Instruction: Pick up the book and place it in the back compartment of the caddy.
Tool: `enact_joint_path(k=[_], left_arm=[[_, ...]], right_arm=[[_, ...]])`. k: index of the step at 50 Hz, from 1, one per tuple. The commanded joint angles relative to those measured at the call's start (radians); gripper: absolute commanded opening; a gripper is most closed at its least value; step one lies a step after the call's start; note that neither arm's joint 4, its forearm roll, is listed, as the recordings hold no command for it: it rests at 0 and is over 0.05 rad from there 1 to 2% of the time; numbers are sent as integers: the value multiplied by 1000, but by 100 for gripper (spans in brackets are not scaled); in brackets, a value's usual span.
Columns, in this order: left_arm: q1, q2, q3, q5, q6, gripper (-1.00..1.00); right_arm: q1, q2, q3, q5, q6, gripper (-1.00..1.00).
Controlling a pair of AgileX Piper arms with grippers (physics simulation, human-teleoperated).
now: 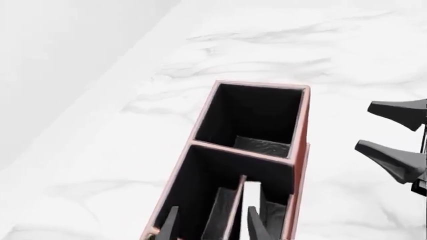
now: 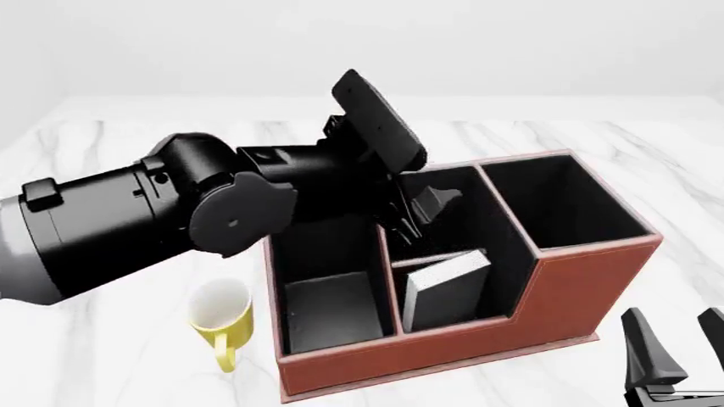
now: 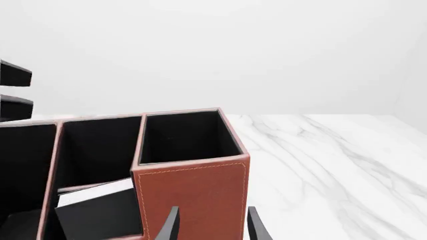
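The reddish-brown caddy (image 2: 543, 288) stands on the marble table. The black book (image 2: 447, 288) leans tilted in its small front compartment (image 2: 453, 254), behind the low outer wall, and nothing holds it. My left gripper (image 2: 421, 212) hangs open well above the caddy. In the left wrist view the book's white page edge (image 1: 251, 192) shows at the left gripper's (image 1: 212, 209) right-hand finger, inside the caddy (image 1: 300, 130). My right gripper (image 2: 673, 326) is open and empty, low beside the caddy's tall end. In the right wrist view the right gripper (image 3: 213, 210) faces the caddy (image 3: 190, 185), with the book (image 3: 100, 210) inside.
A yellow mug (image 2: 220, 309) stands on the table left of the caddy, under the left arm (image 2: 136, 220). The right gripper's fingers (image 1: 393, 160) show in the left wrist view. The left gripper's fingers (image 3: 13, 75) show at the right wrist view's border.
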Motion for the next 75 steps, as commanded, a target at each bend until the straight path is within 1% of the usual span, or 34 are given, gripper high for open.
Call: enact_joint_path(k=[1, 2, 4, 6, 9, 16, 20, 25, 28, 35, 36, 37, 39, 42, 43, 44, 45, 46, 47, 48, 49, 50, 51, 52, 53, 54, 55, 57, 58, 60, 64, 70, 72, 75], left_arm=[[140, -71, -22, -36, 108, 100], [152, -87, 0, -51, 132, 100], [161, -103, 11, -63, 124, 100], [197, -127, 46, -99, 159, 100], [235, -180, 95, -149, 163, 100], [296, -250, 189, -190, 153, 100], [358, -306, 292, -271, 159, 100], [405, -358, 367, -323, 133, 100], [437, -407, 447, -372, 117, 100], [594, -543, 697, -609, 79, 100], [594, -543, 697, -610, 79, 100], [617, -632, 766, -612, 39, 100], [630, -662, 795, -620, 33, 100], [637, -724, 905, -667, 41, 100], [667, -744, 948, -710, 36, 100], [682, -765, 963, -714, 1, 100], [683, -765, 982, -734, 6, 100], [708, -797, 1032, -779, 54, 100], [708, -797, 1032, -780, 54, 100], [722, -822, 1045, -782, 2, 100], [733, -822, 1070, -802, -47, 100], [731, -808, 1106, -854, 7, 100], [737, -802, 1134, -893, 11, 100], [744, -768, 1155, -936, -31, 100], [734, -704, 1176, -1007, 16, 100], [733, -681, 1198, -1061, 6, 100], [749, -668, 1205, -1092, -53, 100], [751, -647, 1214, -1128, -52, 100], [753, -622, 1225, -1169, -60, 100], [760, -567, 1234, -1235, -72, 100], [768, -444, 1252, -1370, -71, 100], [768, -354, 1260, -1462, -112, 100], [768, -342, 1266, -1483, -116, 100], [768, -348, 1275, -1487, -124, 100]], right_arm=[[0, 0, 0, 0, 0, 100], [0, 0, 0, 0, 0, 100], [0, 0, 0, 0, 0, 100], [0, 0, 0, 0, 0, 100], [0, 0, 0, 0, 0, 100], [0, 0, 0, 0, 0, 100], [0, 0, 0, 0, 0, 100], [0, 0, 0, 0, 0, 100], [0, 0, 0, 0, 0, 100], [0, 0, 0, 0, 0, 100], [0, 0, 0, 0, 0, 100], [0, 0, 0, 0, 0, 100], [0, 0, 0, 0, 0, 100], [0, 0, 0, 0, 0, 100], [0, 0, 0, 0, 0, 100], [0, 0, 0, 0, 0, 100], [0, 0, 0, 0, 0, 100], [0, 0, 0, 0, 0, 100], [0, 0, 0, 0, 0, 100], [0, 0, 0, 0, 0, 100], [0, 0, 0, 0, 0, 100], [0, 0, 0, 0, 0, 100], [0, 0, 0, -1, -1, 100], [-10, -2, 1, -1, -2, 100], [-6, 3, 1, -3, 1, 100], [4, 4, 1, -5, 0, 100], [38, 21, 2, -23, 0, 100], [15, 37, 3, -36, -2, 100], [-29, 121, 4, -87, 21, 100], [-56, 174, -4, -115, 86, 100], [-75, 113, -95, 0, 101, 100], [-105, 87, -274, 135, 158, 100], [-95, 96, -344, 179, 151, 100], [-72, 100, -506, 271, 132, 100]])
